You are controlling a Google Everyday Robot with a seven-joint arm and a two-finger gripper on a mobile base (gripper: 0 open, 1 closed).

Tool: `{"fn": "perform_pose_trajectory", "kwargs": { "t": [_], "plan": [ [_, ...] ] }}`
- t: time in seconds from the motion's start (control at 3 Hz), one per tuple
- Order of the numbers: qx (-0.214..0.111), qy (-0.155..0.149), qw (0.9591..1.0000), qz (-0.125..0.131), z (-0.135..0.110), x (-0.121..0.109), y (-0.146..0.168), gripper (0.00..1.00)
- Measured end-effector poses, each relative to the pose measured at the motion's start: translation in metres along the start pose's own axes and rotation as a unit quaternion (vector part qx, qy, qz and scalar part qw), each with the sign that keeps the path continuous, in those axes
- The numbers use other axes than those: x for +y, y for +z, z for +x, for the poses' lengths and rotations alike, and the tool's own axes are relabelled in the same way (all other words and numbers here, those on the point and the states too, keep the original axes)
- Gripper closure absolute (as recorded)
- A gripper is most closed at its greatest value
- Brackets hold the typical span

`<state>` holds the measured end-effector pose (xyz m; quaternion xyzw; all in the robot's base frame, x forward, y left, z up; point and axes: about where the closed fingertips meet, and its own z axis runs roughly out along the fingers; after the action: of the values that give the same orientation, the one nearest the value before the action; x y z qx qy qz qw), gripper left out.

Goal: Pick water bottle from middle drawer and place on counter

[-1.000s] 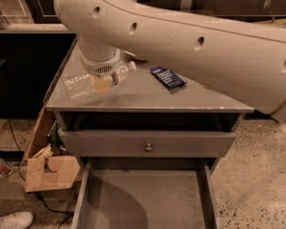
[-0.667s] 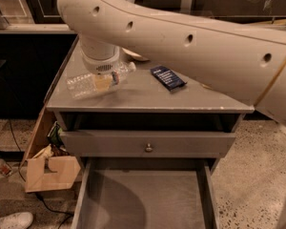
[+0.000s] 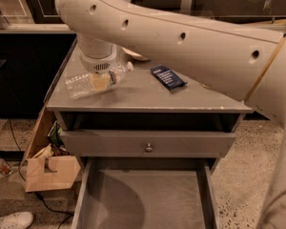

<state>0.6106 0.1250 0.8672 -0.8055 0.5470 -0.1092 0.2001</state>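
- Over the left part of the table (image 3: 148,98), the robot's hand (image 3: 101,80) hangs down at a tilt from the wrist of a big cream arm (image 3: 190,44) that sweeps in from the right.
- The hand looks clamped on the water bottle (image 3: 78,85) around its middle; a yellowish pad sits across the front of the bottle.
- The bottle is pretty much on its side, cap end tipped up toward the right, base toward the table's left edge. Can't really tell if it's touching the tabletop or hanging just above it.
- A dark blue packet (image 3: 168,77) lies flat on the table, right of the bottle and apart from it.
- A pale bowl (image 3: 135,56) peeks out behind the wrist, mostly hidden.
- Below the tabletop there's a closed drawer front (image 3: 190,144) with a small round knob (image 3: 148,148).
- Under that, the middle drawer (image 3: 143,199) is pulled out wide, bare grey floor showing.
- On the floor to the left: a cardboard box (image 3: 47,173) and a white shoe (image 3: 14,220).
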Motion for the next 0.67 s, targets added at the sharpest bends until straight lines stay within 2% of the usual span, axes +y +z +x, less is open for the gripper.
{"fn": "perform_pose_trajectory", "kwargs": {
  "t": [0.67],
  "plan": [
    [-0.012, -0.021, 0.9996, -0.017, -0.017, -0.016, 0.023, 1.0]
  ]
}}
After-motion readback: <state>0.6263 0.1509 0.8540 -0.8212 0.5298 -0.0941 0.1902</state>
